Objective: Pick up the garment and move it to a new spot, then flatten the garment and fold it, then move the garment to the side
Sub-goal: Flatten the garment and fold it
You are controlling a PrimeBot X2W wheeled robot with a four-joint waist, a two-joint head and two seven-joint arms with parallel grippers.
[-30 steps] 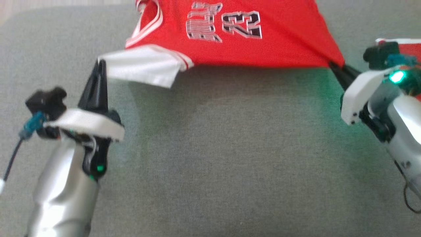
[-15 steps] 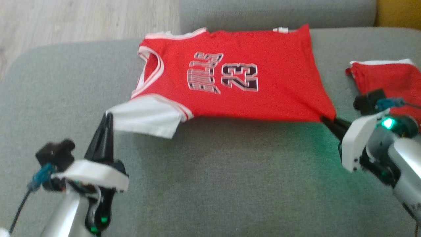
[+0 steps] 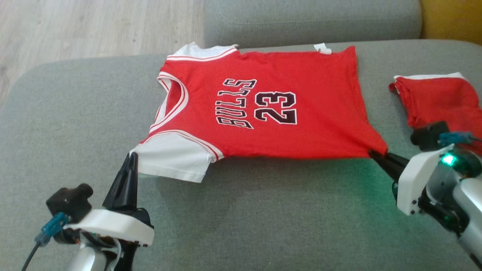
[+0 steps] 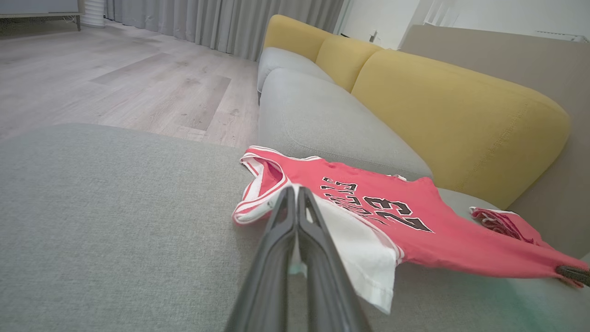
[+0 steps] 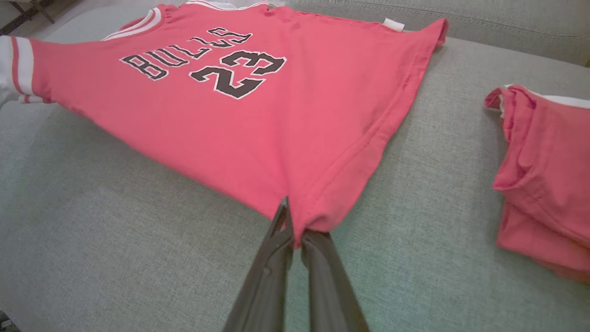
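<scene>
A red jersey (image 3: 308,113) with white sleeves and black "BULLS 23" lettering lies spread on the grey sofa seat (image 3: 244,218), its near edge held slightly off the cushion. My left gripper (image 3: 131,156) is shut on the white sleeve's corner, seen in the left wrist view as closed fingers pinching white cloth (image 4: 295,193). My right gripper (image 3: 372,153) is shut on the red hem corner at the jersey's right end; the right wrist view shows the jersey (image 5: 258,115) bunched between its tips (image 5: 295,216).
A second red garment (image 3: 437,98) lies folded on the seat to the right, near my right wrist. Wooden floor (image 3: 94,26) lies past the seat's left end. Yellow back cushions (image 4: 451,115) rise behind.
The head camera has tilted, so more of the sofa's far side shows. Both grippers keep their hold, and the jersey's near edge has come slightly higher.
</scene>
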